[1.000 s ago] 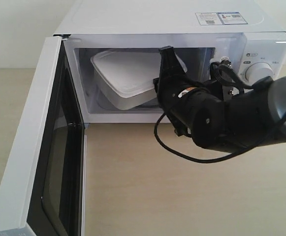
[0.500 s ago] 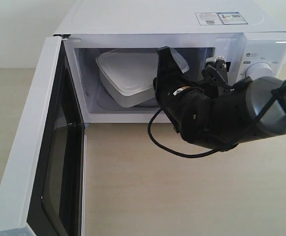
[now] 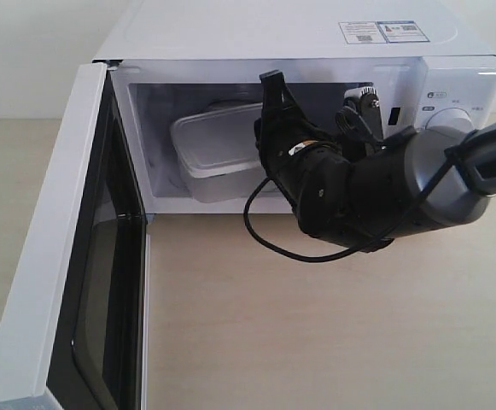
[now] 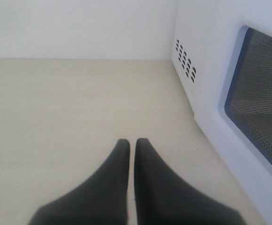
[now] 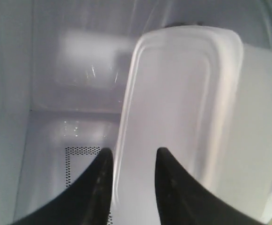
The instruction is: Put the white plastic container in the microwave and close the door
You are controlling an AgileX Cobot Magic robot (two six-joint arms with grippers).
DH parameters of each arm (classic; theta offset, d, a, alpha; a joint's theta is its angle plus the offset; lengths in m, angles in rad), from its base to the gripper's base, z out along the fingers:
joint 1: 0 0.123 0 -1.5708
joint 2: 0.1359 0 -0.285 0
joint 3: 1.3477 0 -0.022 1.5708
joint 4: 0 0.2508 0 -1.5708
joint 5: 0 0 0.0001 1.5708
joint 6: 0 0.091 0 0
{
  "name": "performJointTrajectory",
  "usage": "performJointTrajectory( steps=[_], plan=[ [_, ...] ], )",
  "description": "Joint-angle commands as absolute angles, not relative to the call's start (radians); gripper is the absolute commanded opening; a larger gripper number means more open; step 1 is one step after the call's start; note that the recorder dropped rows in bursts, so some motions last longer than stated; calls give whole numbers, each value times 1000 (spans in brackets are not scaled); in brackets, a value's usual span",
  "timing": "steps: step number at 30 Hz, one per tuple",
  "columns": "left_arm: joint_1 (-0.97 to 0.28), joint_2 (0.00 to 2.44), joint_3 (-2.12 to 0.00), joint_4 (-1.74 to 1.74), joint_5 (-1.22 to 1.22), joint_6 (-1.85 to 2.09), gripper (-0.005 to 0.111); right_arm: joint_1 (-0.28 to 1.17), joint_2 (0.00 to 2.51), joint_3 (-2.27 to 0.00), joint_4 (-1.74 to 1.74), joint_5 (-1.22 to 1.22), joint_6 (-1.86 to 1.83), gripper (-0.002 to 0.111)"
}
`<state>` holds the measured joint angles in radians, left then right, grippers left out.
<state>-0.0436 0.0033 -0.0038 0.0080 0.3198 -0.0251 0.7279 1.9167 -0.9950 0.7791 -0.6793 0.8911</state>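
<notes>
Container [image 3: 213, 141] sits inside microwave [image 3: 273, 34], upper centre of the exterior frame, tilted, its front low on the cavity's front sill and its back raised. Right claw [image 5: 132, 157] is part-open, astride its near rim; you can't confirm any pinch. Left claw [image 4: 132, 140] is closed on nothing, over the table [image 4: 56, 103] beside the door [image 3: 51, 256], which stands wide at frame left.

Judgement: container is light, stiff-walled, smooth and likely slippery; the lid may flex. If you must shift it, take the raised rim at the short end, not the flat lid.

Right end effector [image 5: 133, 151], jaws apart.
</notes>
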Motion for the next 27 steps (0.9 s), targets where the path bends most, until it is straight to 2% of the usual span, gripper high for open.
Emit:
performJointTrajectory(
  steps=[1, 16, 27],
  plan=[
    [-42, 0, 0, 9, 315, -33, 4, 728, 1918, -1000, 771, -681, 876, 31],
    [-42, 0, 0, 9, 315, -33, 4, 728, 1894, -987, 668, -646, 853, 31],
    [-42, 0, 0, 9, 315, -33, 4, 728, 1680, -749, 442, -548, 502, 29]
  ],
)
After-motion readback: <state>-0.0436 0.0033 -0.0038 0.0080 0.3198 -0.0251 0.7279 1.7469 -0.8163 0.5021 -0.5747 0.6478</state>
